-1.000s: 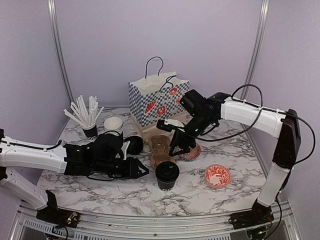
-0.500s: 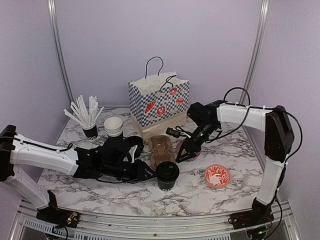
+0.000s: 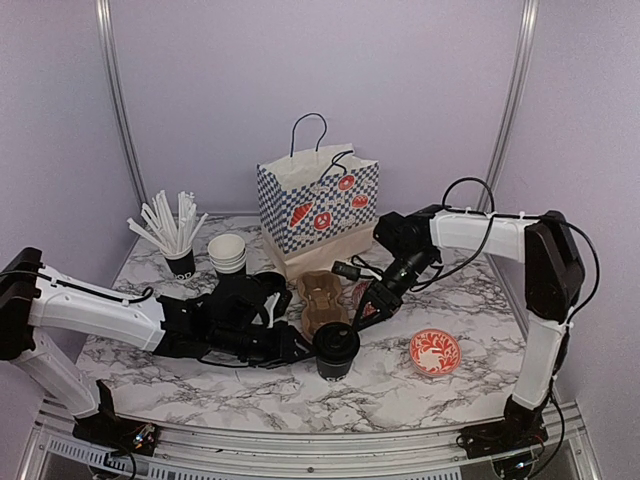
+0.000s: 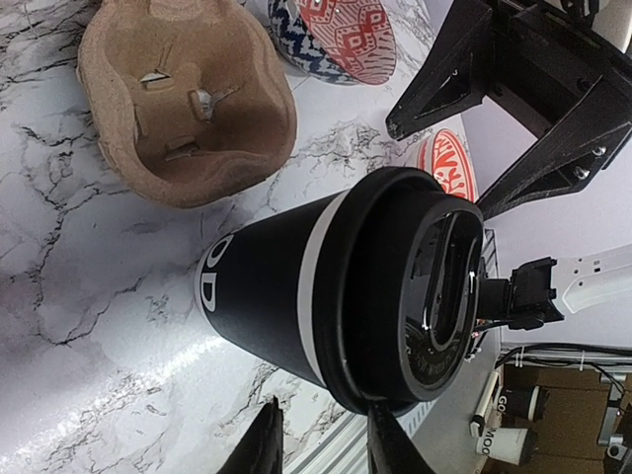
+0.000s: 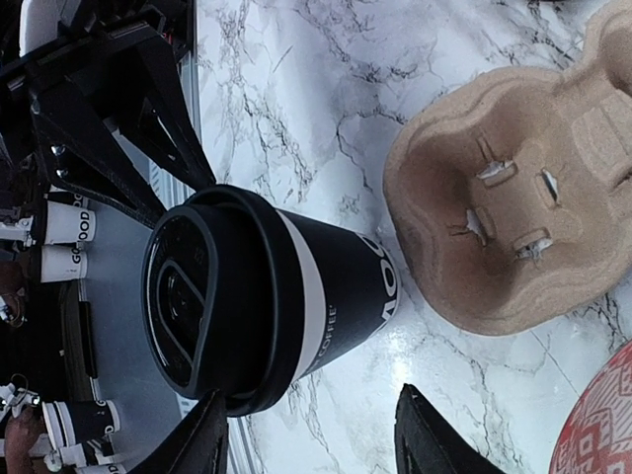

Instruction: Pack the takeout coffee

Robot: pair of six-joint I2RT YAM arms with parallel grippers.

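One takeout coffee, a black lidded cup (image 3: 336,348), stands at the table's front centre; it also fills the left wrist view (image 4: 296,286) and the right wrist view (image 5: 296,296). My left gripper (image 3: 298,350) lies low against the cup's left side. Its fingers (image 4: 326,420) stand narrowly open with nothing between them, one tip by the lid (image 4: 425,296) rim. My right gripper (image 3: 362,312) hovers at the cup's back right, open wide (image 5: 312,395) and empty, with the cup just past its tips. More cups (image 3: 228,253) are stacked at the back left.
A brown pulp cup carrier (image 3: 320,297) (image 4: 188,109) (image 5: 513,217) lies just behind the cup. A checked paper bag (image 3: 318,205) stands at the back centre. A cup of straws (image 3: 180,262) is back left. Red patterned bowls sit right of the cup (image 3: 435,351) and beneath the right arm (image 4: 346,30).
My left arm has slid right up to the cup and its jaws have narrowed. The right arm has come down and forward from beside the bag to the cup's back right.
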